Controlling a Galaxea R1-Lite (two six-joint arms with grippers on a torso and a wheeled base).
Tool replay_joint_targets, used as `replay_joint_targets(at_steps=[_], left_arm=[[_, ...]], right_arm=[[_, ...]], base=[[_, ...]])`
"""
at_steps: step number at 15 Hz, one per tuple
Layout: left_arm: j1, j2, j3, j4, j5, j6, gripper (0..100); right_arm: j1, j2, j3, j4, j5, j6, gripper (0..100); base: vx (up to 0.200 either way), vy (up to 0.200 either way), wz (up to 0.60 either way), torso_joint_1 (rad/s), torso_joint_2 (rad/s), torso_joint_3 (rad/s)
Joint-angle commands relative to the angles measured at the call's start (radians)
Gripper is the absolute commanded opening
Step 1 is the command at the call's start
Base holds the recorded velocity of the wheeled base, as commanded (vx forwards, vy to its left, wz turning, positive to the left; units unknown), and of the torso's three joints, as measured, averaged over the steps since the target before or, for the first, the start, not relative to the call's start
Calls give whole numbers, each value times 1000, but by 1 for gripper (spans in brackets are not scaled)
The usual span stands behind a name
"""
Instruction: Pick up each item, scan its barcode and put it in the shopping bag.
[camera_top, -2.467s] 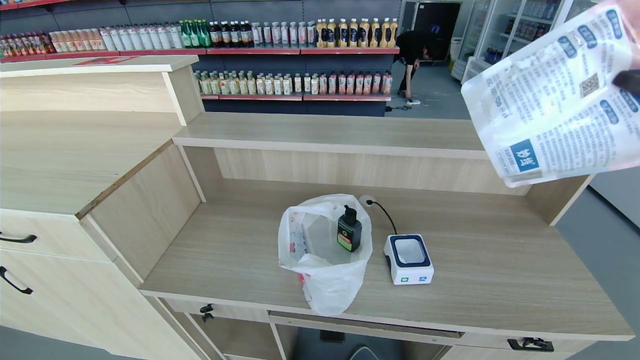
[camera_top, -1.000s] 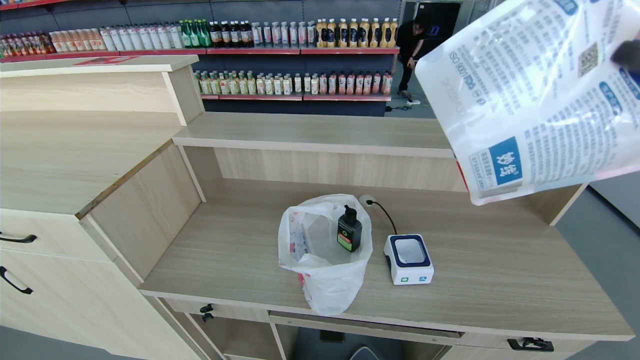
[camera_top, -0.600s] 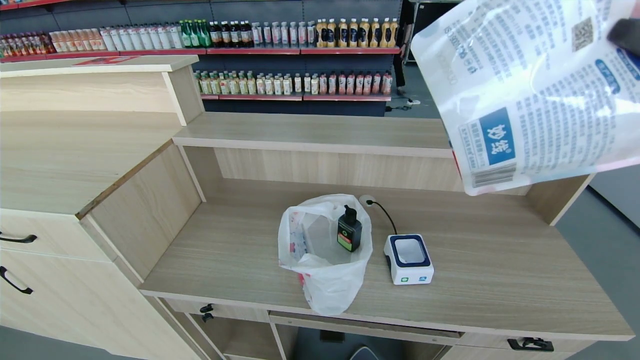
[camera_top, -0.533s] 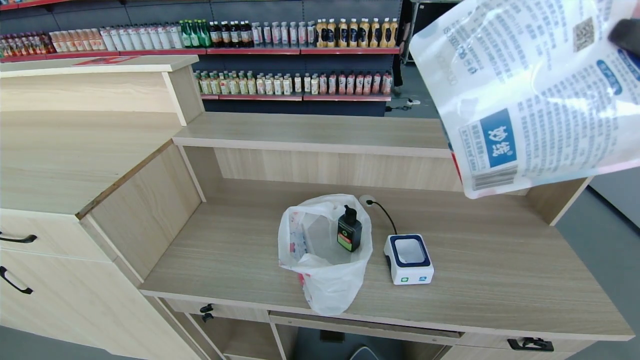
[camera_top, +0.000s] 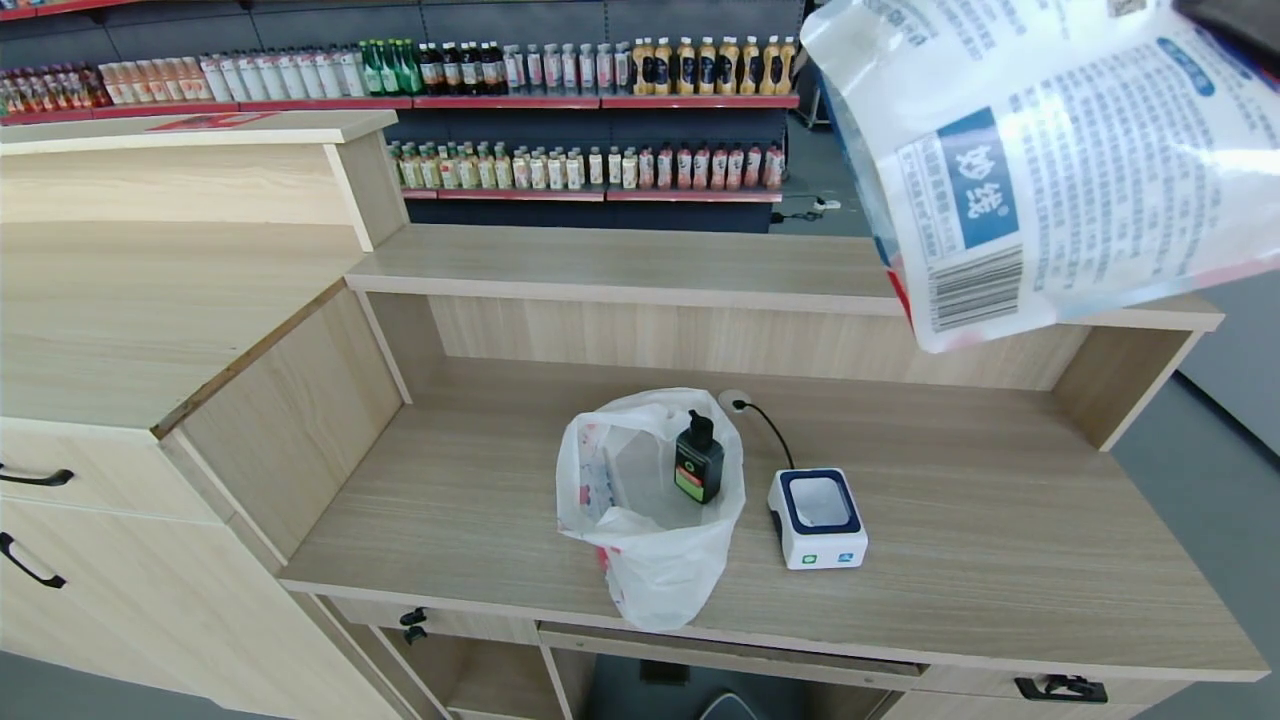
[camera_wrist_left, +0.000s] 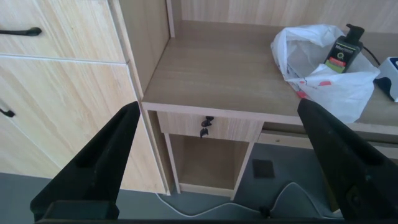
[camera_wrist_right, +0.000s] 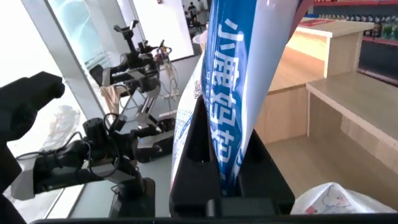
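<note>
A large white-and-blue printed pouch (camera_top: 1060, 170) hangs high at the right, above the counter's upper ledge, with its barcode at the lower left corner. My right gripper (camera_top: 1228, 18) is shut on the pouch's top edge; the right wrist view shows the pouch (camera_wrist_right: 242, 81) edge-on, clamped by the right gripper (camera_wrist_right: 227, 168). A white shopping bag (camera_top: 650, 520) stands open mid-counter with a black pump bottle (camera_top: 698, 462) upright in it. Just to its right sits the white scanner (camera_top: 817, 517). My left gripper (camera_wrist_left: 217, 168) hangs open, above counter height, in front of the counter's left part, the shopping bag (camera_wrist_left: 317, 68) far off.
The scanner's black cable (camera_top: 765, 425) runs to the back of the counter. An upper ledge (camera_top: 620, 262) spans the rear, and a taller cabinet (camera_top: 150, 300) walls the left side. Bare counter surface (camera_top: 1000, 540) lies right of the scanner. Drink shelves (camera_top: 500, 75) stand behind.
The right gripper has lifted the pouch and moved it leftward while turning it, so its barcode corner now faces the head camera. Bag, bottle and scanner have stayed put.
</note>
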Motion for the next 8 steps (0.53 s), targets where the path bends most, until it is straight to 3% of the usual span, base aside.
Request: replay_joint_targets(at_steps=[1, 8], left_arm=[[0, 0, 0, 0, 0, 0, 100], [0, 0, 0, 0, 0, 0, 100]], right_arm=[[24, -5, 13, 1, -9, 27, 0], [102, -79, 150, 113, -14, 43, 0]], base=[[0, 0, 0, 0, 0, 0], [0, 0, 0, 0, 0, 0]])
